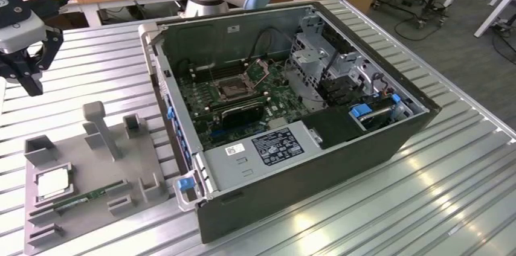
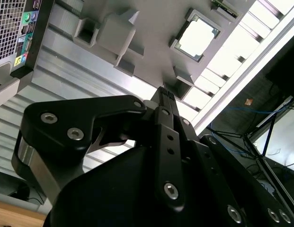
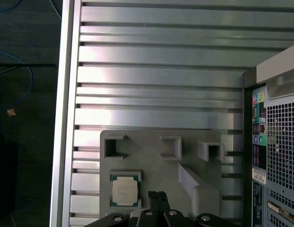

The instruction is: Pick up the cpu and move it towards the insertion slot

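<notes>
Progress: shiny silver square cpu (image 3: 125,190) ungrasped on grey tray (image 3: 151,161) | black gripper (image 3: 157,194) near, fingers (image 3: 153,201) pressed together | silvery-framed insertion slot (image 1: 234,83) well apart.

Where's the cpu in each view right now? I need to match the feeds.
Exterior view: cpu lies in a recess of the grey fixture plate, to the exterior view's left of the computer case.
Second wrist view: cpu in that recess, beyond the end effector.
First wrist view: cpu beside the end effector.
Shared landmark: the grey fixture plate.
</notes>
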Available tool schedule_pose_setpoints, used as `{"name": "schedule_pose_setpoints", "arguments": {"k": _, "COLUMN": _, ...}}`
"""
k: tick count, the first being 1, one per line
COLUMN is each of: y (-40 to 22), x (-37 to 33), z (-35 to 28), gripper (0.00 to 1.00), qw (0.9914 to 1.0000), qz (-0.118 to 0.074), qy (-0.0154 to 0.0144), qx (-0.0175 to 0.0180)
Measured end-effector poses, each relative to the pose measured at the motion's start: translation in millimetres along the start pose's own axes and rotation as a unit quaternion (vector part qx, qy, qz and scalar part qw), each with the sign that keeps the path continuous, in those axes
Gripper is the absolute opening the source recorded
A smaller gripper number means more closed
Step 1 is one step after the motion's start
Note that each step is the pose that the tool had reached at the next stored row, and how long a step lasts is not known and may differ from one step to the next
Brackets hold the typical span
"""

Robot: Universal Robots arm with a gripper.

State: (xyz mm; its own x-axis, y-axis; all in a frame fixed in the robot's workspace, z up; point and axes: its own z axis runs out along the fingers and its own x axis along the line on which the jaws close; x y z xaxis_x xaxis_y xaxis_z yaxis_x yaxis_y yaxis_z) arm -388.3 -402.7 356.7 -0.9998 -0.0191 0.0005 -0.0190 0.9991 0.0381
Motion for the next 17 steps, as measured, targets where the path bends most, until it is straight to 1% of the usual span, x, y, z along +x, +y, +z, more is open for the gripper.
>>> {"name": "schedule_pose_setpoints", "arguments": {"k": 7, "y": 0.1, "x": 6.3, "z": 0.6, "gripper": 0.11, "qw": 1.00000, "qz": 0.000, "qy": 0.0000, "qx": 0.0000}}
{"name": "schedule_pose_setpoints", "arguments": {"k": 13, "y": 0.0, "x": 6.6, "z": 0.6, "gripper": 0.11, "qw": 1.00000, "qz": 0.000, "qy": 0.0000, "qx": 0.0000}}
{"name": "schedule_pose_setpoints", "arguments": {"k": 17, "y": -3.3, "x": 8.2, "z": 0.6, "gripper": 0.11, "qw": 1.00000, "qz": 0.000, "qy": -0.0002, "qx": 0.0000}}
